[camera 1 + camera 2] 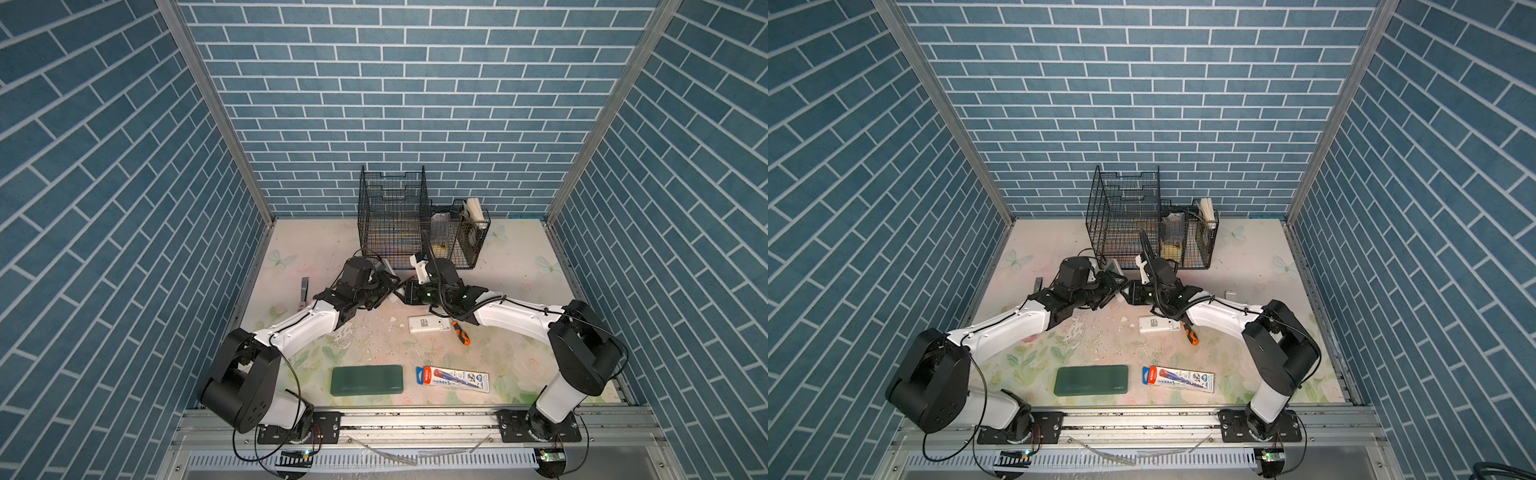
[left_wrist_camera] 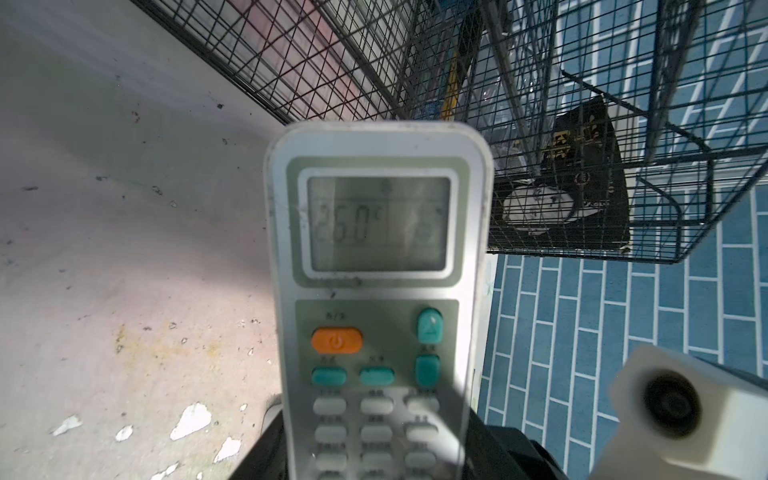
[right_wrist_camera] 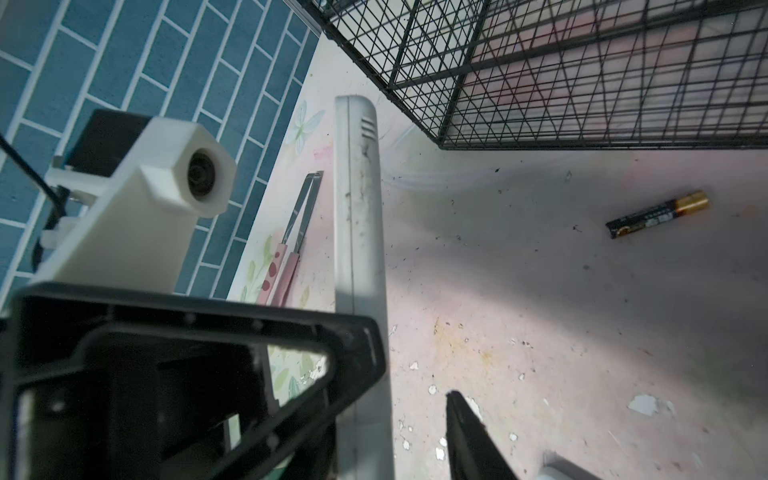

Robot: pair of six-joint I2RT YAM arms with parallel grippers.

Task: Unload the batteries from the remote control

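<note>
Battery [image 3: 656, 218], one only, lies flat & loose on the surface [image 3: 582, 340] near the foot of the wire basket [image 1: 395, 216], well apart from both my pincers. No other batteries show in any view.

The remote [image 2: 378, 257] is clamped in my left pincer [image 1: 383, 283], gripped across its long edges at the keypad end and held on edge. Its long axis runs from that pincer toward the basket, screen end foremost. Keys & screen face the left wrist cam, so the back w/ the battery bay faces my right arm. The right wrist cam sees the remote edge-on, w/ one finger [image 3: 473, 440] of my right pincer [image 1: 402, 291] just beside that back side. The other finger doesn't show, but that pincer is apart, not yet holding anything. The bay is hidden everywhere. The screen shows digits, so prob. cells are inside.

My right pincer is the nearer one to the bay. I judge it should come in across the remote's length.

Room is tight. The basket is close beyond the remote's tip, and tweezers [image 3: 291, 232] lie beside it on the left arm's side. A second remote [image 1: 428, 324] & screwdriver [image 1: 462, 333] sit by my right forearm. The green case [image 1: 366, 379] & pen pack [image 1: 453, 379] are well apart, at the front.
</note>
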